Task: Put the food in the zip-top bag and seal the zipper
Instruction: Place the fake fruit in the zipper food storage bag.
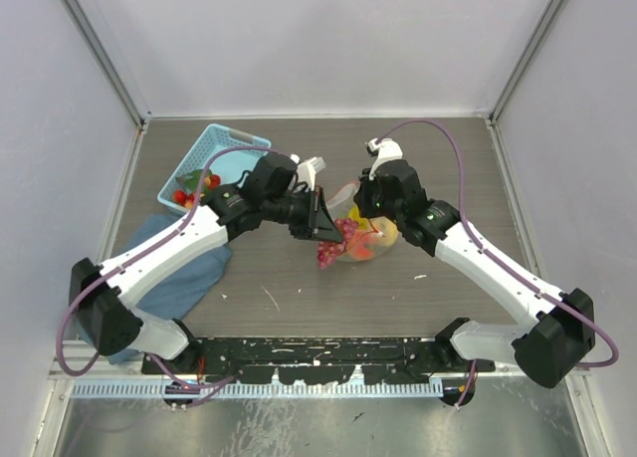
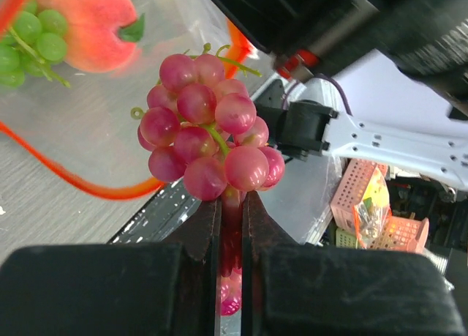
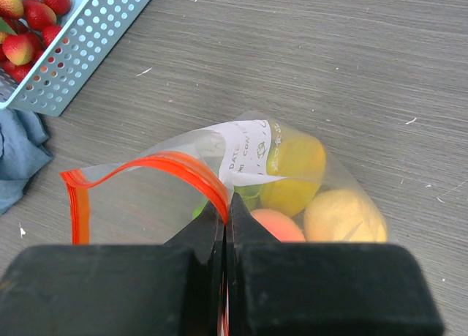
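Where the two arms meet over the middle, the grey wood-grain table sits inside plain white walls. At the far left of the table stands a light blue perforated basket, and a blue cloth lies crumpled just in front of it, partly under the left arm.

The top view gives only the layout. The left end effector reaches in from the left and the right end effector from the right. The zip-top bag lies between and beneath them, partly hidden by both wrists.

The left wrist view shows what that hides. The left end effector is closed on the middle of the purple grapes, which hang just outside the bag's mouth. Green grapes and a peach already lie behind the clear film. Past the grapes, the white right arm and some pink crates off the table fill the background.

The right wrist view shows red berries in the basket. It also shows the right end effector pinched shut on the red-orange zipper, lifting the upper lip so that the mouth gapes leftward. A white label and a lemon show through the plastic.
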You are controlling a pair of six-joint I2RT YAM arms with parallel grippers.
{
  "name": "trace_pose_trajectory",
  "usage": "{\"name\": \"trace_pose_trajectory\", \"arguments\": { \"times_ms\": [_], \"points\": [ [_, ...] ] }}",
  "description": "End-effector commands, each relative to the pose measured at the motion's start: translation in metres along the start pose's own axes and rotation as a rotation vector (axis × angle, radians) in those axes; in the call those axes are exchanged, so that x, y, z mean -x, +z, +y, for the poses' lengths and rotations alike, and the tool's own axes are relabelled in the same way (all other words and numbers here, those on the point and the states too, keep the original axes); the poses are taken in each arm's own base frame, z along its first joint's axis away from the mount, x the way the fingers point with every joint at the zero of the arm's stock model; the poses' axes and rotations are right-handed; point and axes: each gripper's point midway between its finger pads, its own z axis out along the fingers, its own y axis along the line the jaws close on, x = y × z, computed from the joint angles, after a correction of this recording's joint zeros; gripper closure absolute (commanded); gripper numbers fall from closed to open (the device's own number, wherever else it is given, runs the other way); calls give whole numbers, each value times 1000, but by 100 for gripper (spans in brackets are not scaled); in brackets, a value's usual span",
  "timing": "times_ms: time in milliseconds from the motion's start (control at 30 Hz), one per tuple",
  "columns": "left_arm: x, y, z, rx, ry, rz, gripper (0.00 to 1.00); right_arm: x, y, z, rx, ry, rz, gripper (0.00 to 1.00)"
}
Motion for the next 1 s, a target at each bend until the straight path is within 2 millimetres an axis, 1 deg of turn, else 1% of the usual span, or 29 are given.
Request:
{"name": "trace_pose_trajectory", "arguments": {
  "times_ms": [0,100,200,300,400,600,700,833,967],
  "points": [
    [27,4,-15,-9,21,-72,99,20,-11,9,49,32,-80,99],
    [38,11,-2,59,5,-114,99,19,-14,12,67,35,-80,99],
    [51,13,12,134,-5,-174,99,16,-16,14,86,35,-70,99],
    [62,13,22,181,-9,-222,95,14,-19,16,100,39,-65,99],
    [65,22,23,178,-8,-218,94,14,-23,19,119,45,-66,99],
    [60,46,28,156,-42,-151,95,20,-29,28,162,52,-75,99],
    [61,52,33,168,-47,-146,95,21,-29,31,175,56,-71,99],
    [75,53,49,229,-46,-241,95,21,-29,34,193,62,-66,99],
    [89,56,57,258,-56,-327,92,19,-30,39,214,67,-56,99]
  ]
}}
